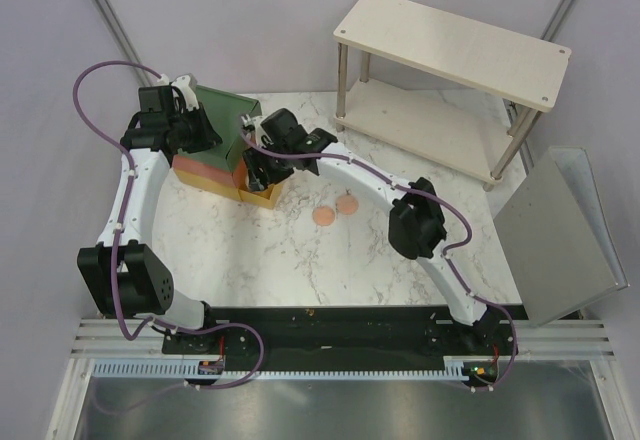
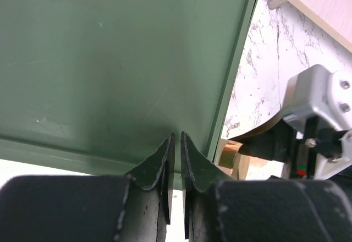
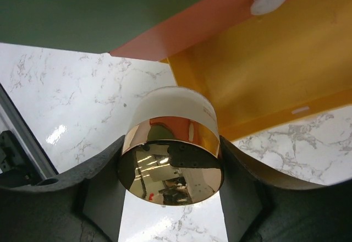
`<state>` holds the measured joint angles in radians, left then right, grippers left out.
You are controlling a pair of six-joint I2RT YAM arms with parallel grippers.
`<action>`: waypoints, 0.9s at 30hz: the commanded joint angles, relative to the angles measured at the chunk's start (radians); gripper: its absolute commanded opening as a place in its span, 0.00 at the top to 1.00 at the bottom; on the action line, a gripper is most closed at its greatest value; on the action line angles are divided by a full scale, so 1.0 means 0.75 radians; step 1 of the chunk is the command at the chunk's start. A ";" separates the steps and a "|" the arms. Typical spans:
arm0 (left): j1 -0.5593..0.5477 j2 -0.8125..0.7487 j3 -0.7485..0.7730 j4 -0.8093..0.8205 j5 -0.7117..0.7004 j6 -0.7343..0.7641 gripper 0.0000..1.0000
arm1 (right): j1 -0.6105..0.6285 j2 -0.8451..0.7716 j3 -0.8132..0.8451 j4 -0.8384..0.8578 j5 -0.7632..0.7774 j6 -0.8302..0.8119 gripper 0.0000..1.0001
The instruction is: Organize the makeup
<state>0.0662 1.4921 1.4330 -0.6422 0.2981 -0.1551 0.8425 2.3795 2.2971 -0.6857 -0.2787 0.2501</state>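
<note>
Over on the left, the left gripper (image 2: pixel 176 139) sits on the green top of the drawer box (image 1: pixel 218 105). Its fingers are pinched almost together with nothing between them, and it looks to me as if it is there to steady the box. Just to the right, the right gripper (image 3: pixel 171 151) is clamped on the round gold pot (image 3: pixel 170 179), one pad on each side of its wall. It holds the pot near the box's front corner, seemingly clear of the tabletop, beside the yellow drawer (image 3: pixel 264 71) that juts out at the bottom. I'd say the step is getting that pot into the drawer. To do it well, I'd carry it fully over the drawer's wall before lowering, hold it level, and let go only once its base is down — dropped from height, a round pot could roll or bounce out. Further right, the two pink discs (image 1: pixel 325 217) lie side by side on the marble table (image 1: pixel 300 260), well apart from the box — I take them to be waiting their turn
</note>
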 commanded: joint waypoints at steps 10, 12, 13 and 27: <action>0.002 0.025 -0.068 -0.173 0.014 0.023 0.83 | 0.016 0.051 0.028 0.162 0.253 -0.020 0.64; 0.002 0.025 -0.068 -0.170 0.018 0.021 0.83 | 0.016 0.049 0.018 0.166 0.281 -0.020 0.55; 0.002 0.027 -0.068 -0.172 0.018 0.021 0.83 | 0.016 0.051 0.020 0.170 0.288 -0.018 0.53; 0.002 0.013 -0.068 -0.170 0.018 0.021 0.83 | 0.016 0.047 -0.017 0.182 0.288 -0.025 0.27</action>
<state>0.0662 1.4872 1.4273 -0.6369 0.3000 -0.1551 0.8536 2.4325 2.2883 -0.5949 -0.0738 0.2398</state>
